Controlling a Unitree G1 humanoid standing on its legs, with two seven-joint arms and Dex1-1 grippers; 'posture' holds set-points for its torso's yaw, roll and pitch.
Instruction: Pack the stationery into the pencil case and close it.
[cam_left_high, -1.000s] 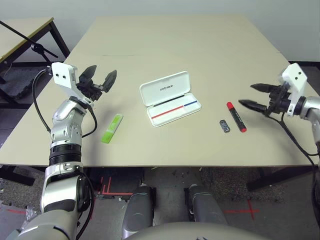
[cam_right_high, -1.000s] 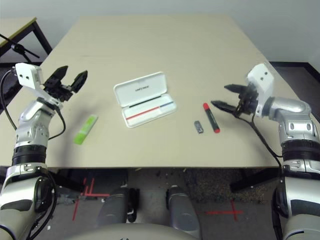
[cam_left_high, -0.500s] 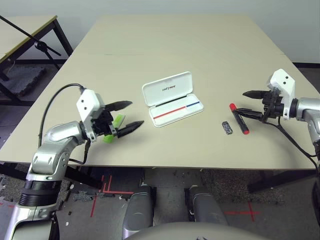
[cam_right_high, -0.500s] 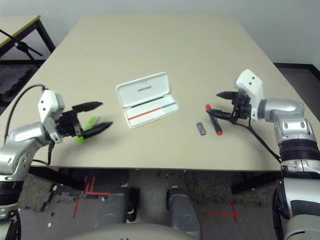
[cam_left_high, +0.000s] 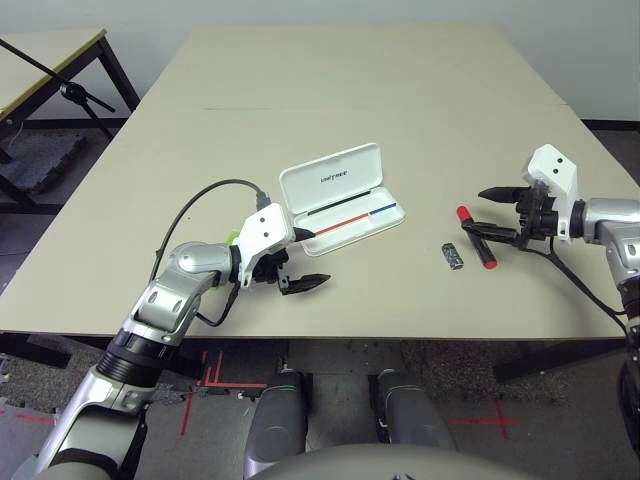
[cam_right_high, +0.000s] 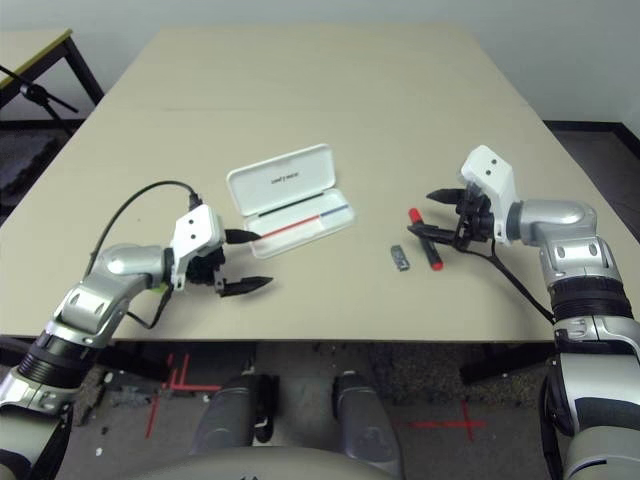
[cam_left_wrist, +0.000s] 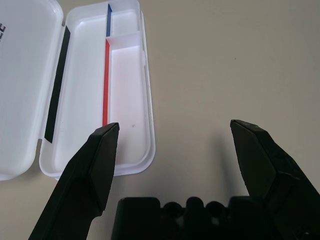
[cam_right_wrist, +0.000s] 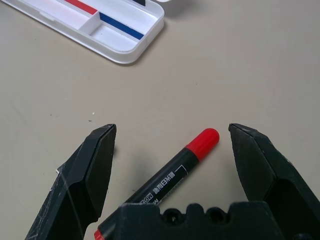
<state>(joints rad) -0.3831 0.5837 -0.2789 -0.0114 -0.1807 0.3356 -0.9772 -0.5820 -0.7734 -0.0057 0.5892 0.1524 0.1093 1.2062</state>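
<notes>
Since the earlier frames our left hand (cam_left_high: 290, 262) has swung in from the far left and now hovers, fingers apart, at the near-left corner of the open pencil case (cam_left_high: 342, 197); the green highlighter (cam_left_high: 231, 240) peeks out behind its wrist. Our right hand (cam_right_wrist: 172, 150), fingers apart, hovers above the red marker (cam_left_high: 476, 237). The dark block (cam_left_high: 453, 254) lies just left of it. The desk (cam_left_high: 360, 90) offers open room throughout.
</notes>
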